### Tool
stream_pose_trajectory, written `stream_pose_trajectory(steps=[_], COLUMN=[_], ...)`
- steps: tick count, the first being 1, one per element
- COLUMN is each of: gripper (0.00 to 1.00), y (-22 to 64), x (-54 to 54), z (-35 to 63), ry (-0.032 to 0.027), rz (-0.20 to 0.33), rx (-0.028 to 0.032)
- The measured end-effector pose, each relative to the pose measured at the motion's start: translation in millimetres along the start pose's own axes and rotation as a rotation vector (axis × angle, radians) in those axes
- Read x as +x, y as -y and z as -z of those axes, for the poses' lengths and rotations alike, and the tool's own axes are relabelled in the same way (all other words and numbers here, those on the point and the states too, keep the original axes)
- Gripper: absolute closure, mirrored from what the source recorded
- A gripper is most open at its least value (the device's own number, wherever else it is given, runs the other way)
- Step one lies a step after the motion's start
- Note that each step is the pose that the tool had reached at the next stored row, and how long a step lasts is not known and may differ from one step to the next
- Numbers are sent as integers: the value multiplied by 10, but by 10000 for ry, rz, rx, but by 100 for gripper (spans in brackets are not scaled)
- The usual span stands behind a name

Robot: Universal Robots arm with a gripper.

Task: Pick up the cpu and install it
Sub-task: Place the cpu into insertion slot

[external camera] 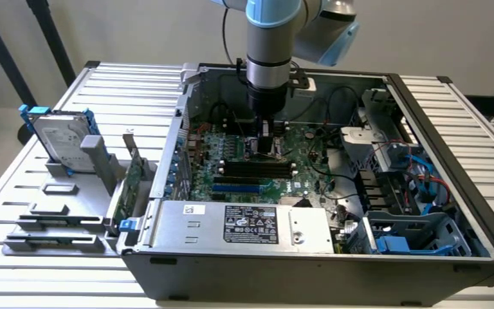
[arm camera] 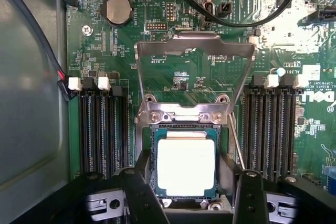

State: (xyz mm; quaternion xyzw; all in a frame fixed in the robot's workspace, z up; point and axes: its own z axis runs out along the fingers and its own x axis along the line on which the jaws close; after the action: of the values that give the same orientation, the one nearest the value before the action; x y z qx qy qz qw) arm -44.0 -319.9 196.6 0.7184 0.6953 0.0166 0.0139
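Straddling cpu [arm camera: 186, 166] seated in socket [arm camera: 154, 148], jaws apart, off it; socket's near edge hidden.

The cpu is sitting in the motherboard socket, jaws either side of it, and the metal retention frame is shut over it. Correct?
Not quite. The cpu is sitting in the motherboard socket with the jaws either side of it, but the metal retention frame is swung open, leaving the chip's top bare. The wrist view shows it.
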Motion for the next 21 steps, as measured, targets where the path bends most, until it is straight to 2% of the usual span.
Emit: stream_pose_trajectory(steps=[5, 10, 15, 17, 18, 21], gripper=[38, 38, 40, 53, 53, 71], y=[-4, -1, 93, 150, 182, 270], x=[0, 1, -10, -18, -24, -39], z=[93, 229, 294, 313, 320, 341], ry=[0, 0, -18, -20, -22, -23], rz=[0, -1, 0, 0, 0, -1], rx=[0, 0, -1, 0, 1, 6])
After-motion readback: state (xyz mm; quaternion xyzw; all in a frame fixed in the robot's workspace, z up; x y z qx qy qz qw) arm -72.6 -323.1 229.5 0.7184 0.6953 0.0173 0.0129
